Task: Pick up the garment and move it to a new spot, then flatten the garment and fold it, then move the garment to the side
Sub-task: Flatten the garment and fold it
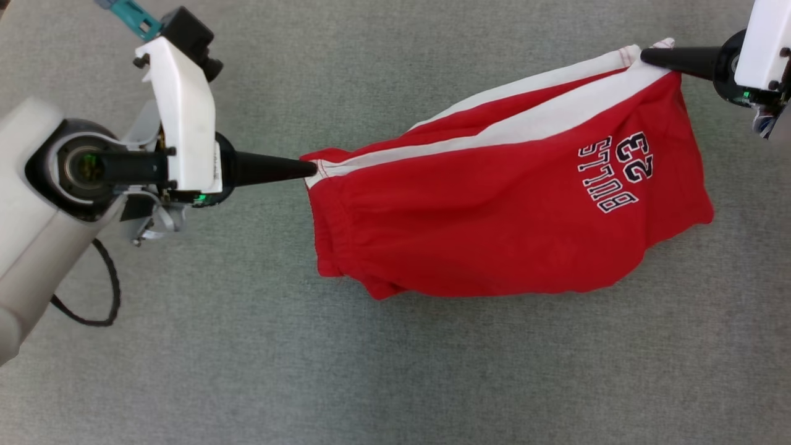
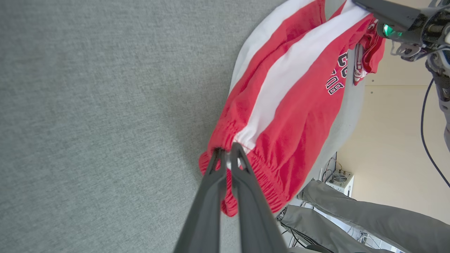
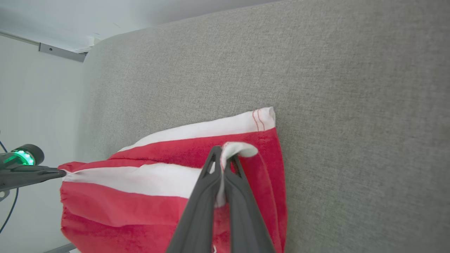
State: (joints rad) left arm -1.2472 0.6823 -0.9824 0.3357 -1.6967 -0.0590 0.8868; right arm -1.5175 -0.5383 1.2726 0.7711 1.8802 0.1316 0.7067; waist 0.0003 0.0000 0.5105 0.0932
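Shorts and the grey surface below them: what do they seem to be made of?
The shorts look like soft matte knit, probably cotton or a blend: they drape, wrinkle and gather at an elastic waist. The grey surface looks like matte woven or felt-like fabric with a fine speckled texture; what lies beneath it cannot be told.

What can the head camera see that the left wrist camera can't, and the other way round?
Head camera: the whole BULLS 23 print and the left arm's white casing. Left wrist camera: a cream wall and what look like grey trouser legs. Both: the red and white shorts stretched between the left gripper and the right gripper, each pinched shut on one end, over the grey surface.
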